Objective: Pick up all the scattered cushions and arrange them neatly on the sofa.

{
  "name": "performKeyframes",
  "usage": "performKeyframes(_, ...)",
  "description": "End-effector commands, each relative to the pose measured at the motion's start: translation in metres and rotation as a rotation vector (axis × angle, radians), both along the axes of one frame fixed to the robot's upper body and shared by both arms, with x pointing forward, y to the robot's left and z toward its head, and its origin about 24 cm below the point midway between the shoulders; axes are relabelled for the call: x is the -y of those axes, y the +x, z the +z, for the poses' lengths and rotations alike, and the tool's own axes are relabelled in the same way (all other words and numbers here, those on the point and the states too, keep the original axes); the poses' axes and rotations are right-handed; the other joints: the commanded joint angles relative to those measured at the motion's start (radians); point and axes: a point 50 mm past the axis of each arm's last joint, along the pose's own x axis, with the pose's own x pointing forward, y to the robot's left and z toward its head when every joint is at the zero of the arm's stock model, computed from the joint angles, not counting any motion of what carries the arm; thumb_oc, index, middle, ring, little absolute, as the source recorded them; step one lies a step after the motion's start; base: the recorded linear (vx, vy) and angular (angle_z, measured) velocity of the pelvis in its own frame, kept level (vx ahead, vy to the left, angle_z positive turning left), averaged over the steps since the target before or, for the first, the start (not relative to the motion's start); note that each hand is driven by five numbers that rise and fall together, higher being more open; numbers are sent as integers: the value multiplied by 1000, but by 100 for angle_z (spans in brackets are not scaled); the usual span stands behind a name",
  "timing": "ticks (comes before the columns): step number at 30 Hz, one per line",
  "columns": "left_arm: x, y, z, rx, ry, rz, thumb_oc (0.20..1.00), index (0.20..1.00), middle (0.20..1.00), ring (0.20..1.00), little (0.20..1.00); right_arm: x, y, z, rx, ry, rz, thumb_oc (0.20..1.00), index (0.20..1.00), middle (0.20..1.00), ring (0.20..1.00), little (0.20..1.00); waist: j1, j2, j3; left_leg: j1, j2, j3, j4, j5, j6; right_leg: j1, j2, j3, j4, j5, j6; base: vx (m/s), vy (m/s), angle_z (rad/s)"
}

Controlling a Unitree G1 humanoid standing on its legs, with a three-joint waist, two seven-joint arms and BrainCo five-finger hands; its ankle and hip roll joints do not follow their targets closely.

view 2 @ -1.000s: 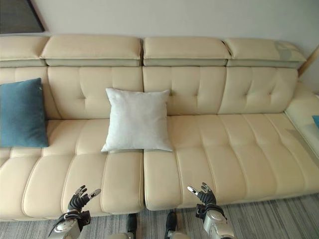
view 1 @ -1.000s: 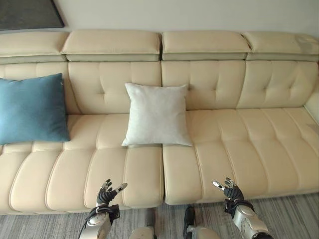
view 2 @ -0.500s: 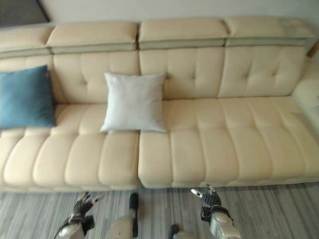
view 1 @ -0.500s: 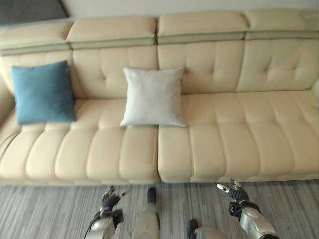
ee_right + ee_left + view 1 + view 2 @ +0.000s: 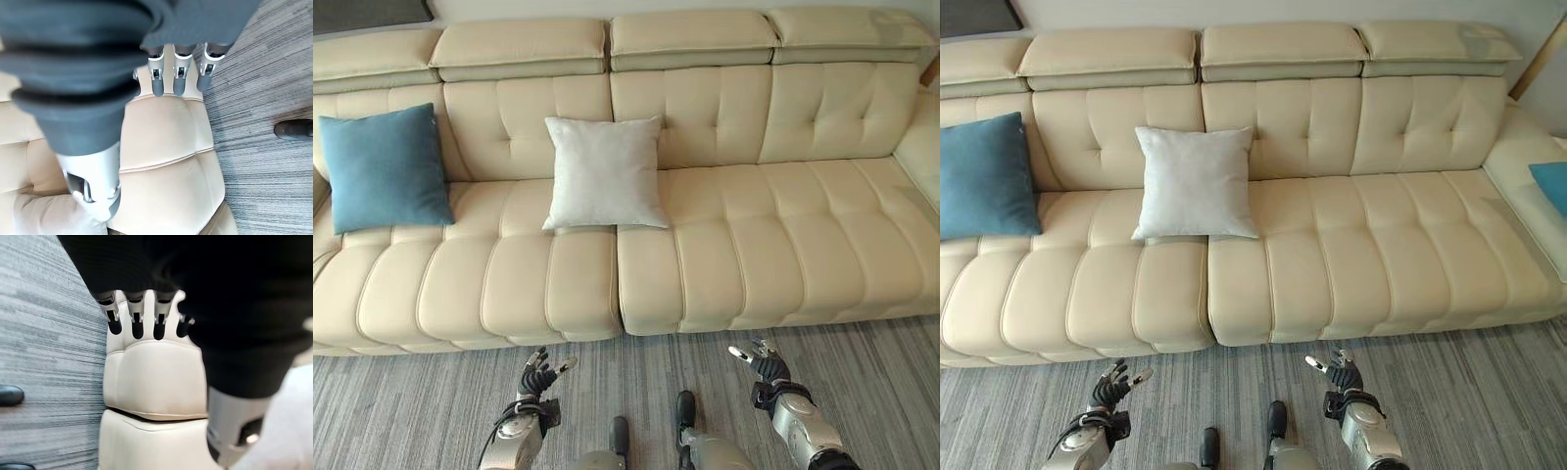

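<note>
Now farther from sofa (image 5: 705,255) (hands empty)

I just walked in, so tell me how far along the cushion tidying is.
Done: a blue cushion and a white cushion stand against the sofa backrest. In hand: nothing; the left robot hand and right robot hand are open. Left: possibly another blue cushion at the right end.

We see a cream sofa (image 5: 724,245) on striped grey carpet (image 5: 411,411). A blue cushion (image 5: 384,168) and a white cushion (image 5: 604,172) stand on its seat, leaning against the backrest, well apart. Another blue cushion (image 5: 1552,184) lies at the right-hand armrest.
</note>
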Motion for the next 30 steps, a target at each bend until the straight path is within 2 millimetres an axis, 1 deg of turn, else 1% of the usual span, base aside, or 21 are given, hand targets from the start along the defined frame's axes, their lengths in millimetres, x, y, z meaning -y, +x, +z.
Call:
performKeyframes(1, -13, 10, 11, 43, 62, -32, 1000, 1000, 1000, 1000, 1000, -3, 6, 7, 45, 0, 6, 1000, 1000, 1000, 1000, 1000, -6, -19, -30, -18, 13, -3, 3, -61, -32, 37, -38, 2, 54, -134, 79, -57, 75, -26)
performKeyframes(6, -12, 21, 17, 70, 82, -62, 1000, 1000, 1000, 1000, 1000, -3, 1, 2, 24, 13, -31, 1000, 1000, 1000, 1000, 1000, -25, -26, -17, -21, 11, 44, 0, -63, -23, 2, -49, 23, 72, -117, 100, -103, 70, -33)
performKeyframes(7, -12, 28, 21, 87, 98, -83, 1000, 1000, 1000, 1000, 1000, -5, 0, 2, 22, 20, -45, 1000, 1000, 1000, 1000, 1000, -32, -27, 8, -22, 30, 94, 4, -66, -20, -32, -64, -3, 131, -121, 110, -126, 15, -48)
performKeyframes(8, -13, 28, 22, 87, 98, -83, 1000, 1000, 1000, 1000, 1000, -5, 0, 2, 23, 21, -45, 1000, 1000, 1000, 1000, 1000, -32, -28, 6, -25, 29, 95, 4, -64, -20, -35, -65, -2, 130, -119, 110, -171, 22, -83)
performKeyframes(9, -13, 29, 23, 93, 104, -92, 1000, 1000, 1000, 1000, 1000, -6, 0, 2, 25, 22, -45, 1000, 1000, 1000, 1000, 1000, -29, -25, 10, -27, 41, 125, 3, -64, -22, -37, -82, -50, 147, -124, 110, -92, -1, -102)
performKeyframes(11, -13, 28, 24, 87, 112, -125, 1000, 1000, 1000, 1000, 1000, -5, -3, 0, 14, 10, -40, 1000, 1000, 1000, 1000, 1000, -24, -14, 3, -3, 76, 215, 1, -80, -36, -5, -139, -217, 202, -170, 104, -26, 16, -146)
performKeyframes(13, -11, 25, 21, 67, 103, -151, 1000, 1000, 1000, 1000, 1000, 1, -7, -1, 1, -6, -50, 1000, 1000, 1000, 1000, 1000, -29, -20, -3, 12, 84, 275, 7, -81, -36, 3, -154, -261, 207, -168, 106, 28, 0, -155)
performKeyframes(14, -11, 25, 21, 67, 102, -151, 1000, 1000, 1000, 1000, 1000, 1, -7, -1, 1, -6, -50, 1000, 1000, 1000, 1000, 1000, -28, -20, -3, 13, 84, 277, 7, -81, -36, 3, -154, -260, 207, -167, 106, 28, -47, -141)
performKeyframes(15, -8, 23, 19, 61, 88, -168, 1000, 1000, 1000, 1000, 1000, 7, -10, -1, -4, -25, -62, 1000, 1000, 1000, 1000, 1000, -31, -24, -6, 26, 89, 326, 18, -91, -38, 8, -166, -314, 191, -155, 110, 31, -70, -108)
performKeyframes(17, -4, 26, 21, 71, 70, -187, 1000, 1000, 1000, 1000, 1000, 12, -8, 1, 1, -46, -61, 1000, 1000, 1000, 1000, 1000, -31, -23, -4, 45, 99, 391, 36, -109, -42, 0, -194, -417, 200, -130, 113, 33, -76, -110)
performKeyframes(18, -4, 26, 21, 71, 70, -187, 1000, 1000, 1000, 1000, 1000, 12, -7, 2, 1, -47, -62, 1000, 1000, 1000, 1000, 1000, -29, -23, -3, 46, 99, 393, 38, -111, -41, -2, -194, -415, 202, -130, 113, 52, -57, -122)
performKeyframes(19, -3, 28, 22, 75, 62, -194, 1000, 1000, 1000, 1000, 1000, 14, -5, 4, 12, -50, -64, 1000, 1000, 1000, 1000, 1000, -36, -21, -5, 57, 102, 416, 42, -118, -43, -14, -206, -456, 218, -122, 113, 121, -112, -156)
performKeyframes(20, 1, 34, 25, 86, 61, -218, 1000, 1000, 1000, 1000, 1000, 18, -7, 6, 22, -58, -72, 1000, 1000, 1000, 1000, 1000, -63, -20, -7, 76, 104, 446, 48, -134, -45, -37, -211, -471, 223, -127, 112, 122, -118, -100)
performKeyframes(22, 2, 36, 25, 88, 63, -226, 1000, 1000, 1000, 1000, 1000, 20, -9, 6, 22, -57, -79, 1000, 1000, 1000, 1000, 1000, -71, -20, -10, 82, 108, 449, 60, -143, -49, -31, -202, -455, 196, -129, 110, 186, -179, -40)
performKeyframes(23, 6, 39, 26, 98, 53, -230, 1000, 1000, 1000, 1000, 1000, 24, -10, 8, 36, -56, -93, 1000, 1000, 1000, 1000, 1000, -95, -11, -16, 88, 124, 466, 105, -156, -65, -18, -183, -424, 166, -138, 100, 227, -213, -24)
performKeyframes(25, 6, 39, 25, 98, 51, -229, 1000, 1000, 1000, 1000, 1000, 24, -10, 9, 36, -57, -92, 1000, 1000, 1000, 1000, 1000, -93, -9, -15, 87, 128, 468, 112, -160, -67, -17, -179, -422, 164, -138, 98, 197, -189, -66)
performKeyframes(26, 9, 40, 26, 114, 28, -221, 1000, 1000, 1000, 1000, 1000, 25, -8, 13, 58, -60, -76, 1000, 1000, 1000, 1000, 1000, -110, -2, -14, 65, 198, 490, 294, -179, -98, 20, -141, -388, 132, -170, 66, 304, -271, -65)
performKeyframes(27, 10, 40, 27, 118, 25, -218, 1000, 1000, 1000, 1000, 1000, 26, -6, 15, 64, -70, -64, 1000, 1000, 1000, 1000, 1000, -106, -3, -10, 50, 212, 473, 367, -166, -100, 31, -130, -373, 123, -179, 56, 396, -332, -46)
performKeyframes(28, 11, 39, 27, 125, 12, -212, 1000, 1000, 1000, 1000, 1000, 25, -3, 17, 70, -84, -36, 1000, 1000, 1000, 1000, 1000, -93, 2, -3, 21, 229, 435, 447, -136, -113, 51, -104, -350, 105, -195, 39, 241, -156, -84)
performKeyframes(29, 12, 37, 26, 127, 6, -203, 1000, 1000, 1000, 1000, 1000, 25, -1, 18, 75, -97, -18, 1000, 1000, 1000, 1000, 1000, -79, 7, 3, -5, 225, 375, 500, -122, -116, 63, -84, -328, 94, -205, 25, 237, -129, -151)
performKeyframes(30, 13, 36, 25, 128, -2, -196, 1000, 1000, 1000, 1000, 1000, 24, 2, 20, 81, -106, 5, 1000, 1000, 1000, 1000, 1000, -64, 10, 10, -42, 200, 308, 521, -125, -111, 74, -71, -300, 85, -213, 17, 217, -67, -179)
